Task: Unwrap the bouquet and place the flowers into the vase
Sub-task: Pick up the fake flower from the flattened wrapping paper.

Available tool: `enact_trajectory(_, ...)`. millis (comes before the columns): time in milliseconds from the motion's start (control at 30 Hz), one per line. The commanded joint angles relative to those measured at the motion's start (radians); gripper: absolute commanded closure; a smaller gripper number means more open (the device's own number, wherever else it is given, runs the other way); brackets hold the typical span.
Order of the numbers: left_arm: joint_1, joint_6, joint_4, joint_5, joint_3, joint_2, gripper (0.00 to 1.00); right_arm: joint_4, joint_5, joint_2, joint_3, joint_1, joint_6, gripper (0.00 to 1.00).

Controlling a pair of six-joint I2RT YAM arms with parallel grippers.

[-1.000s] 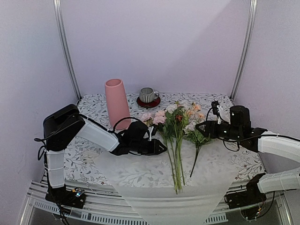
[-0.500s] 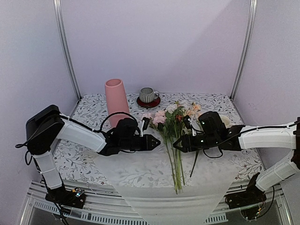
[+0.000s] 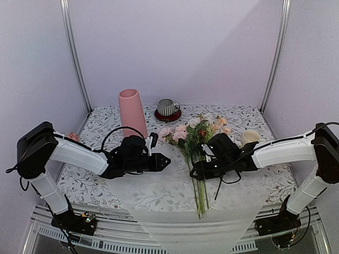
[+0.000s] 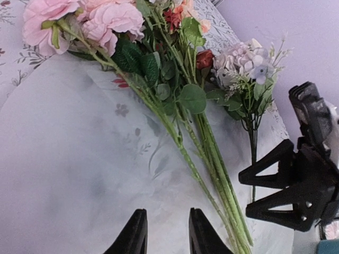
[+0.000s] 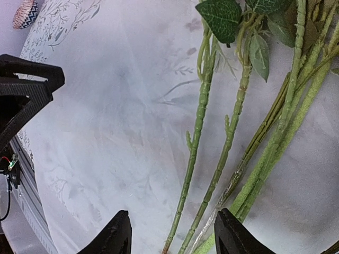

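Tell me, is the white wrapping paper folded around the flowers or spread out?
Spread out. The translucent white wrapping paper lies flat, and the green-stemmed pink and peach flowers lie loose on top of it, stems bare.

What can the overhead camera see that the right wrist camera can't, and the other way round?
Only overhead: the pink vase, the cream mug and the blooms. Only the right wrist: small nubs on the green stems, close up between the right hand's fingers. Both: those stems, the white wrapping paper and the left hand.

Lab test booth: plain walls, alu posts.
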Motion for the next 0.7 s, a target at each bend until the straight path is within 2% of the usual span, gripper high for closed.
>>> enact_trajectory(0, 0.015, 0.023, 0.017, -0.016, -0.049, -0.049, 0.71, -0.088, 0.084, 0.037, 0.064, 0.012, 0.031, 0.46)
enact_trajectory(133, 0.019, 0.029, 0.021, -0.023, -0.074, -0.075, 0.7, -0.152, 0.128, 0.076, 0.112, 0.019, 0.043, 0.55)
enact_trajectory(300, 0.023, 0.036, 0.023, -0.026, -0.089, -0.098, 0.7, -0.174, 0.127, 0.114, 0.149, 0.034, 0.052, 0.73)
enact_trajectory(667, 0.033, 0.034, 0.035, -0.006, -0.111, -0.124, 0.7, -0.201, 0.123, 0.188, 0.197, 0.067, 0.061, 0.74)
